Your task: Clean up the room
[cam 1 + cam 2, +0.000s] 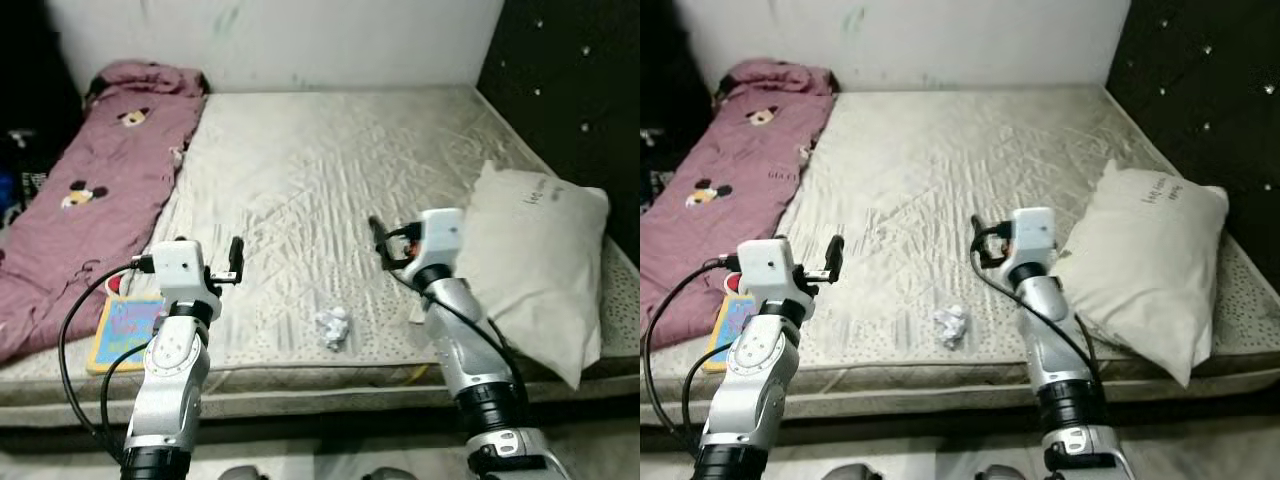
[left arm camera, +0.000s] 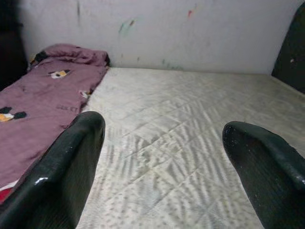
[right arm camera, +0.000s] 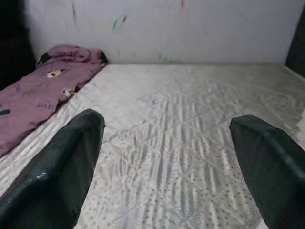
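lying on quilted mattress (image 1: pixel 330 180): blanket (image 1: pixel 90 200), pillow (image 1: pixel 535 260).

I am looking over a mattress (image 1: pixel 330 170) whose wide middle is lying bare, open all the way to the far wall (image 1: pixel 300 40). My left gripper (image 2: pixel 162 157) and right gripper (image 3: pixel 167 157) are hanging spread above its near edge. Between them a crumpled paper ball (image 1: pixel 333 327) is sitting. A purple blanket (image 1: pixel 90 190) is crowding the left side, a book (image 1: pixel 125 330) near it, and a pillow (image 1: pixel 535 260) is blocking the right.
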You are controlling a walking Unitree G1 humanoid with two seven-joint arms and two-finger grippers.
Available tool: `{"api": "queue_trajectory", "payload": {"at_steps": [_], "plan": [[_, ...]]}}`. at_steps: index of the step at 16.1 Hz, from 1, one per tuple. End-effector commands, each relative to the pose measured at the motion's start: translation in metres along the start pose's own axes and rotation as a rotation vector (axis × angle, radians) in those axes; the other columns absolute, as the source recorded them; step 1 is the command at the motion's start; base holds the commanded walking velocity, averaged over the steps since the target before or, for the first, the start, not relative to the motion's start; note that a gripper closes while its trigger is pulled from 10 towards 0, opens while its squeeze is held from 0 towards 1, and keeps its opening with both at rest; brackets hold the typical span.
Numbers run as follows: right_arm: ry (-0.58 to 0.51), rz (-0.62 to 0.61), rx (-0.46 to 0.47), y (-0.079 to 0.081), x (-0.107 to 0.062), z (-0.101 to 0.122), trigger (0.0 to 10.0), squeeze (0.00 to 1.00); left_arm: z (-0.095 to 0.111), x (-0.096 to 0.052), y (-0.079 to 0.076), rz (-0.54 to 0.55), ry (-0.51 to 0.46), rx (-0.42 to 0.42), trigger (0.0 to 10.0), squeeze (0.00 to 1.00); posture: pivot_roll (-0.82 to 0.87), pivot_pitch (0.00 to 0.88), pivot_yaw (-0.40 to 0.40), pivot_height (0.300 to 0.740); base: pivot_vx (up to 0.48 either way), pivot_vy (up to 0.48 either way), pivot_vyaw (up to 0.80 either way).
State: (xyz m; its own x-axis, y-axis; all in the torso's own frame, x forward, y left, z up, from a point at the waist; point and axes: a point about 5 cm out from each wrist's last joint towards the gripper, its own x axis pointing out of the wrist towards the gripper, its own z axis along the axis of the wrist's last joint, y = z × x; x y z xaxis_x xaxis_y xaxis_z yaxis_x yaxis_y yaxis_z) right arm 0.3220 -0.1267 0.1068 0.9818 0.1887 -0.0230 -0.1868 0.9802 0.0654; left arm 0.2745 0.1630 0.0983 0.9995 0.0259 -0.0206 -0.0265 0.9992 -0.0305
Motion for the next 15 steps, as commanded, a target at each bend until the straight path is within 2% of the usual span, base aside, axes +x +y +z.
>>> {"api": "queue_trajectory", "payload": {"at_steps": [1,2,4,5,6,8,9,10,11,12,13,14,15], "plan": [[-0.026,0.015,0.003,0.006,0.005,0.007,10.0,0.0,0.0,0.001,0.008,0.039,0.013,0.024,10.0,0.0,-0.06,0.0,0.003,0.74,0.0,0.0,0.0],[-0.031,-0.002,0.003,0.003,0.005,0.008,10.0,0.0,-0.001,0.001,0.009,0.052,0.03,0.038,10.0,0.0,-0.06,0.0,0.005,0.74,0.0,0.0,0.0],[-0.031,-0.017,0.012,0.0,0.006,0.009,10.0,0.0,-0.002,0.001,0.011,-0.018,0.069,0.086,10.0,0.0,-0.05,0.0,0.006,0.74,0.0,0.0,0.0],[-0.025,-0.017,0.016,0.001,0.006,0.007,10.0,0.0,-0.001,-0.001,0.005,-0.193,0.061,0.107,10.0,0.0,-0.04,0.0,0.006,0.74,0.0,0.0,0.0],[-0.024,-0.018,0.017,0.001,0.007,0.006,10.0,0.0,-0.001,0.0,0.003,-0.21,0.058,0.132,10.0,0.0,-0.04,0.0,0.004,0.74,0.0,0.0,0.0],[-0.026,-0.038,0.048,0.002,0.008,0.007,10.0,0.0,-0.003,0.001,0.004,-0.205,0.07,0.175,10.0,0.0,-0.04,0.0,-0.002,0.74,0.0,0.0,0.0],[-0.031,-0.04,0.043,0.001,0.006,0.009,10.0,0.0,-0.002,0.002,0.004,-0.176,0.029,0.157,10.0,0.0,-0.05,0.0,-0.001,0.74,0.0,0.0,0.0],[-0.017,-0.053,0.042,-0.002,0.004,0.006,10.0,0.0,-0.003,0.004,0.004,-0.112,0.034,0.169,10.0,0.0,-0.06,0.0,0.001,0.74,0.0,0.0,0.0],[-0.011,-0.062,0.044,-0.004,0.003,0.005,10.0,0.0,-0.004,0.004,0.004,-0.1,0.049,0.129,10.0,0.0,-0.06,0.0,0.001,0.74,0.0,0.0,0.0],[0.001,-0.076,0.049,-0.007,0.002,0.002,10.0,0.0,-0.003,0.002,0.001,-0.12,0.056,0.057,10.0,0.0,-0.07,0.0,0.005,0.74,0.0,0.0,-0.8],[-0.001,-0.089,0.053,-0.01,0.0,0.002,10.0,0.0,0.0,-0.002,0.0,-0.149,0.014,0.048,10.0,0.0,-0.07,0.0,0.006,0.74,0.0,0.0,-0.8],[-0.01,-0.086,0.051,-0.01,0.0,0.003,10.0,0.0,-0.001,-0.004,0.004,-0.106,0.011,0.076,10.0,0.0,-0.07,0.0,0.006,0.74,0.0,0.0,-0.8],[-0.013,-0.08,0.051,-0.009,0.001,0.004,10.0,0.0,-0.001,-0.004,0.01,-0.054,0.013,0.058,10.0,0.0,-0.07,0.0,0.006,0.74,0.0,0.0,0.0]]}}
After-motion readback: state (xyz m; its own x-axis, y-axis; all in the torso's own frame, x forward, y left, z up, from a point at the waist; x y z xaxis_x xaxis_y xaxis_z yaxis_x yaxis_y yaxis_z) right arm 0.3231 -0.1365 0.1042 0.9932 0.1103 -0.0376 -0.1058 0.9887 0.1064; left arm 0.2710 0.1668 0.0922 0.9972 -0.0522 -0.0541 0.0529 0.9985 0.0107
